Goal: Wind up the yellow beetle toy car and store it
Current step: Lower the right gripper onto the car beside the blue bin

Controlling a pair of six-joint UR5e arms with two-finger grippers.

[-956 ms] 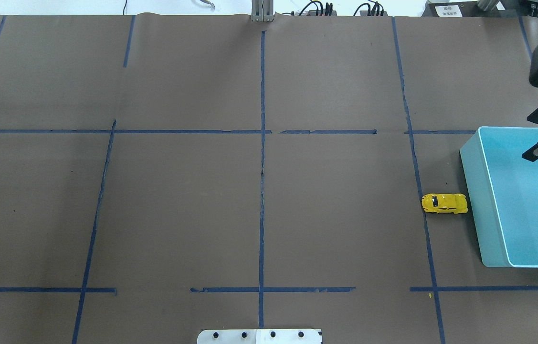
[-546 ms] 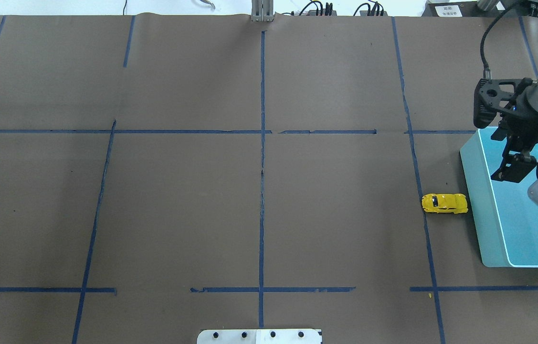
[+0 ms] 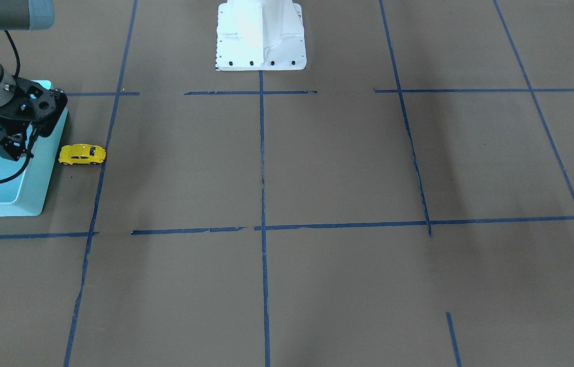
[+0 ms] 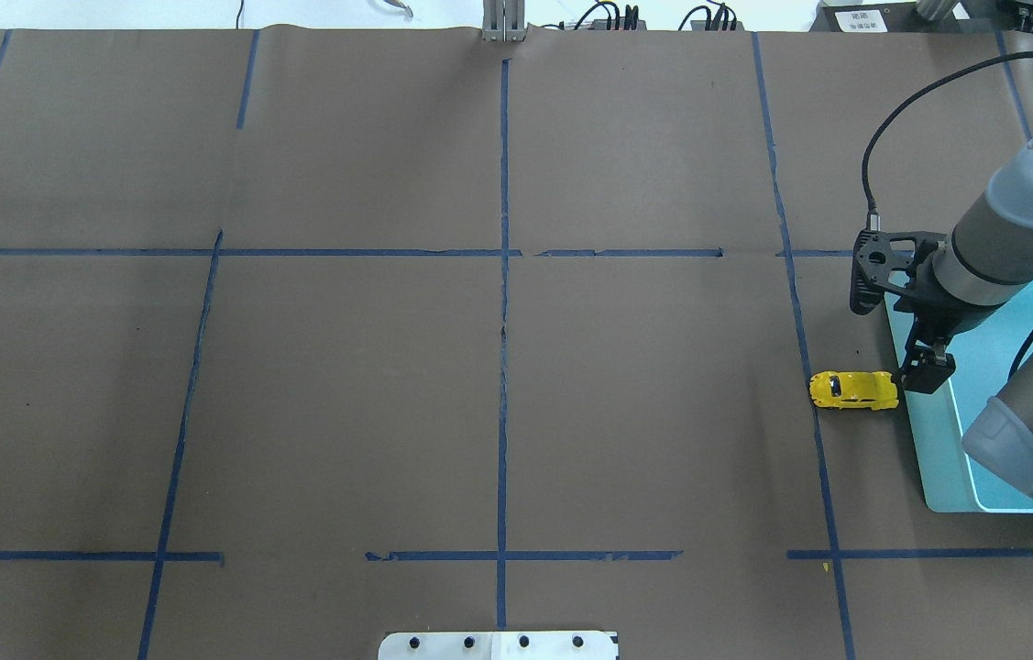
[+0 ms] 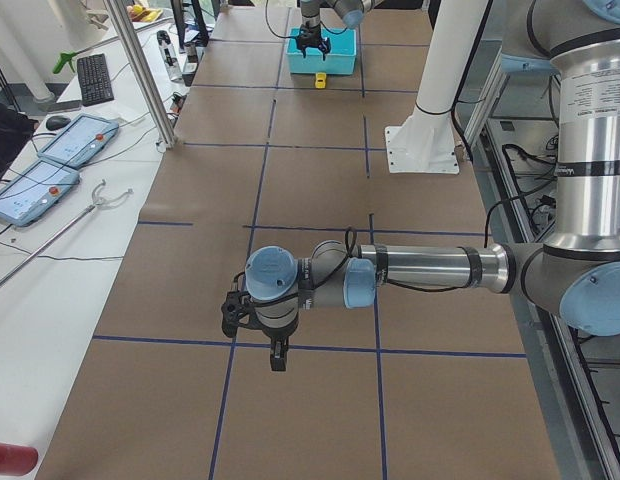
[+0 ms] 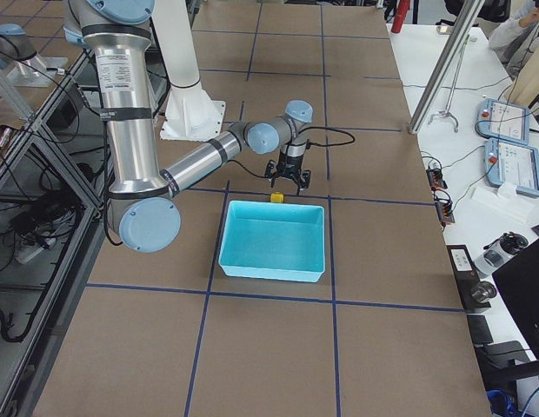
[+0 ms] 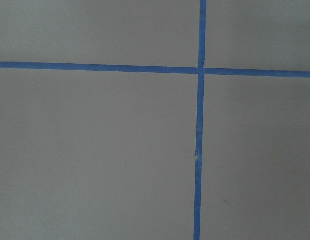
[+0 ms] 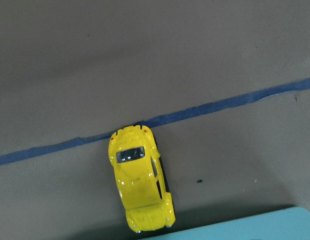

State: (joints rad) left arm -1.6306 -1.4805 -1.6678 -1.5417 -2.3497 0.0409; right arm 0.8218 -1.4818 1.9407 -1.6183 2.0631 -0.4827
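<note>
The yellow car (image 4: 853,390) sat on the desk (image 4: 571,412) just beside the bin (image 4: 933,458), neither wound nor stored. The right fingers (image 4: 927,376) hung spread and empty over the bin's edge. The left fingers (image 5: 277,355) were empty too, but I could not tell whether they were open or closed.

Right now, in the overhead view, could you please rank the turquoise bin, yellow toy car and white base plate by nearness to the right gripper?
1. turquoise bin: rim under the right gripper.
2. yellow toy car: just outside the bin.
3. white base plate: far, bottom centre.
</note>
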